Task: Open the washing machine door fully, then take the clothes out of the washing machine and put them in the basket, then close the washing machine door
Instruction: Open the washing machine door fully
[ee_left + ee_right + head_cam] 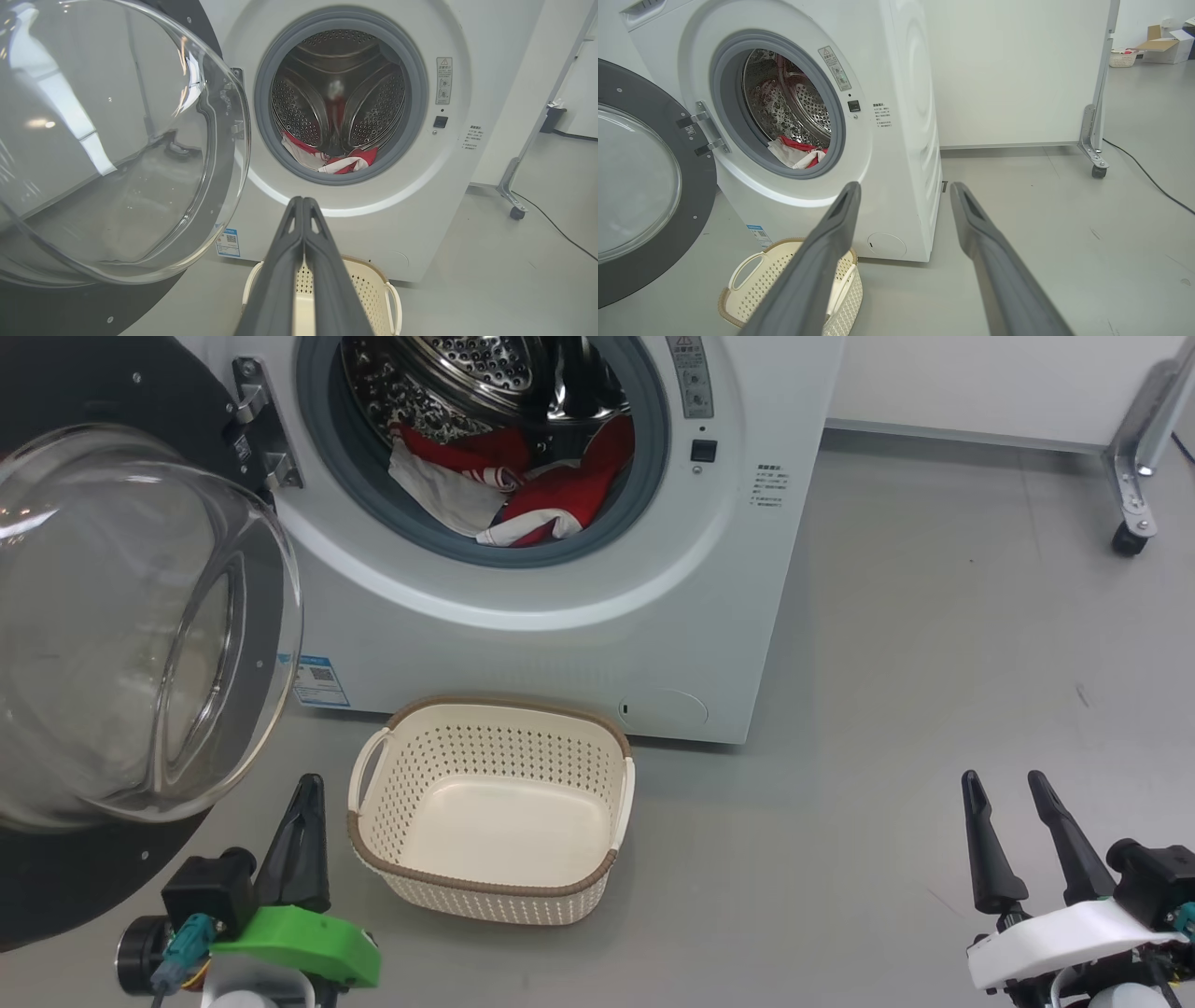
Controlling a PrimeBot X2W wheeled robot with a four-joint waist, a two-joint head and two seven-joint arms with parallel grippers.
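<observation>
Both grippers are hovering well above the grey floor (887, 709), touching nothing. The left gripper (306, 793) is keeping its two dark fingers pressed tight together with nothing between them; in the head view it is sitting just beside the left handle of the basket (485, 885). The right gripper (1004, 784) is holding its fingers spread wide apart, gripping nothing, over bare floor well to the right of the basket.

The washing machine (560, 644), white and front-loading, is standing on the floor ahead of the robot. The washing machine door (140, 616) is hanging open on its hinge at the machine's left side, its black rim and bulging clear glass bowl facing the robot. The clothes (523, 485), red with white panels and stripes, are lying in a heap at the bottom of the steel drum (467, 373), with a white fold drooping onto the grey rubber seal (644, 495).

The basket is sitting on the floor just in front of the machine's lower front edge, its cream bottom showing bare. A small blue label (320, 681) is showing at the machine's lower left corner.
</observation>
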